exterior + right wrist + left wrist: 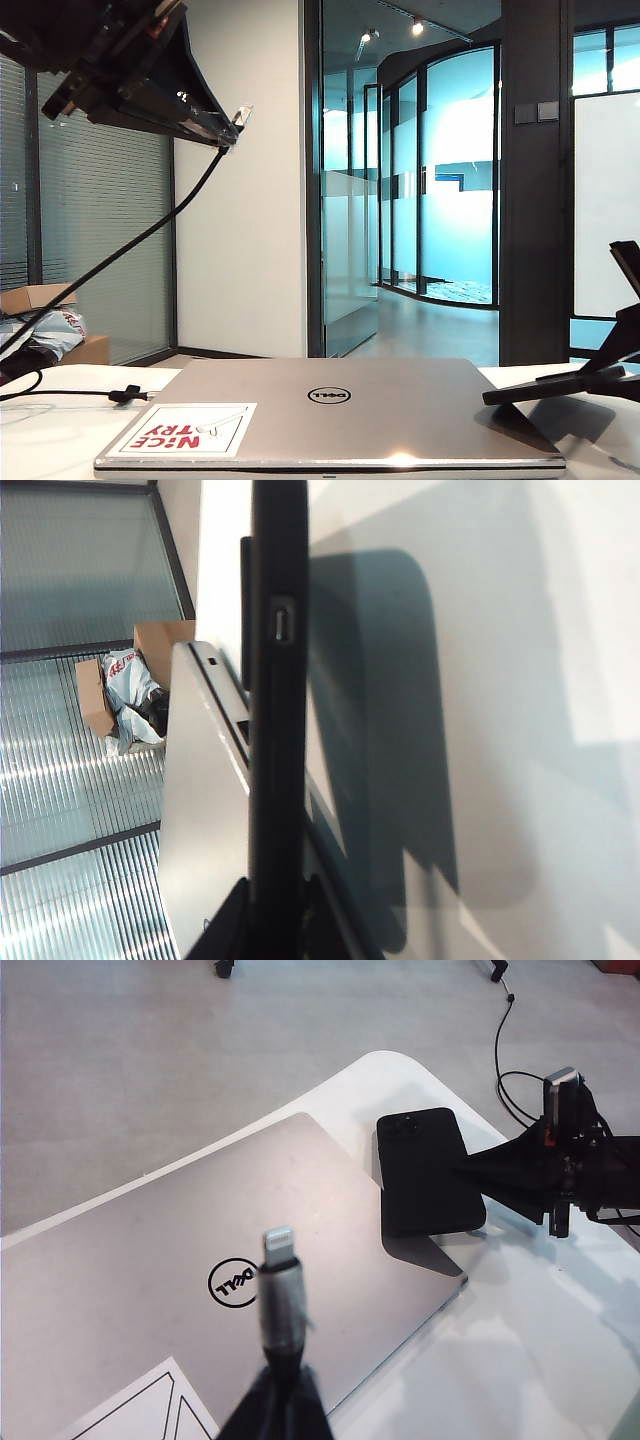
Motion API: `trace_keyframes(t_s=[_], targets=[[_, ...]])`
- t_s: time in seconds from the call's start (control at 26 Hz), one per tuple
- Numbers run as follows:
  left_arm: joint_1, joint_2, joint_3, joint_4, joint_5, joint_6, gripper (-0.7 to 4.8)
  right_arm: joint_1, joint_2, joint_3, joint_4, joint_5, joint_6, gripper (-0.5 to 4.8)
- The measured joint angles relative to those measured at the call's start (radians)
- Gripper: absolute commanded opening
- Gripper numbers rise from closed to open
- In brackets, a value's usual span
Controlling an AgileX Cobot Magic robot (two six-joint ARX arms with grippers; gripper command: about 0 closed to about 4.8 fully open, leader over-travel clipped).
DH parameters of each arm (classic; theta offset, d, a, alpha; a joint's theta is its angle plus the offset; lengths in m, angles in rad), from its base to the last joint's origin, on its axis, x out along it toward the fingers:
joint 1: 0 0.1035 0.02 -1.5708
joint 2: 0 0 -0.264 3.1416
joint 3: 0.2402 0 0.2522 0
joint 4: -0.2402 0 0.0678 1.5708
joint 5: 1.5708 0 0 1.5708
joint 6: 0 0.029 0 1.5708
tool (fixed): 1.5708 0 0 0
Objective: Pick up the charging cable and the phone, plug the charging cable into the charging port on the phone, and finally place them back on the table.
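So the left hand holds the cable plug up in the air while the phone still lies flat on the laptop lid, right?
Not quite. The phone is not lying on the laptop: the right hand grips it, lifted, as the left wrist view shows. The left hand does hold the cable plug up.

The left tool hangs high at the upper left of the exterior view, its dark wedge-shaped body tilted with the tip aimed right and slightly down. Its jaws are closed on the cable, whose plug end juts out past the fingertips. The right tool sits low at the right, just above the tabletop, reaching in toward the left nearly level. Its jaws are pinched on the phone, gripping one long side.
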Motion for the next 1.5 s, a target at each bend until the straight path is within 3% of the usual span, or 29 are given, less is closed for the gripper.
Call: trace_keyframes(t_s=[0.19, 0.27, 0.58, 0.73, 0.88, 1.15, 1.5], targets=[[0.000, 0.000, 0.000, 0.000, 0.000, 0.000, -0.06, 0.005, -0.067, -0.003, -0.047, -0.006, -0.107, -0.06], [0.000, 0.000, 0.000, 0.000, 0.000, 0.000, -0.06, 0.005, -0.157, -0.009, -0.141, -0.008, -0.182, -0.06], [0.000, 0.000, 0.000, 0.001, 0.000, 0.000, -0.06, 0.007, -0.561, 0.124, -0.769, 0.077, -0.530, -0.06], [0.000, 0.000, 0.000, 0.002, 0.000, 0.000, -0.06, 0.008, -0.661, 0.254, -1.169, 0.147, -0.756, -0.06], [0.000, 0.000, 0.000, 0.003, 0.000, 0.000, -0.06, 0.056, -0.659, 0.368, -1.420, 0.205, -0.875, -0.06], [0.000, 0.000, 0.000, 0.005, 0.000, 0.000, -0.06, 0.230, -0.631, 0.406, -1.639, 0.322, -0.958, -0.06], [0.000, 0.000, 0.000, 0.006, 0.000, 0.000, -0.06, 0.247, -0.521, 0.406, -1.675, 0.358, -0.958, -0.06]])
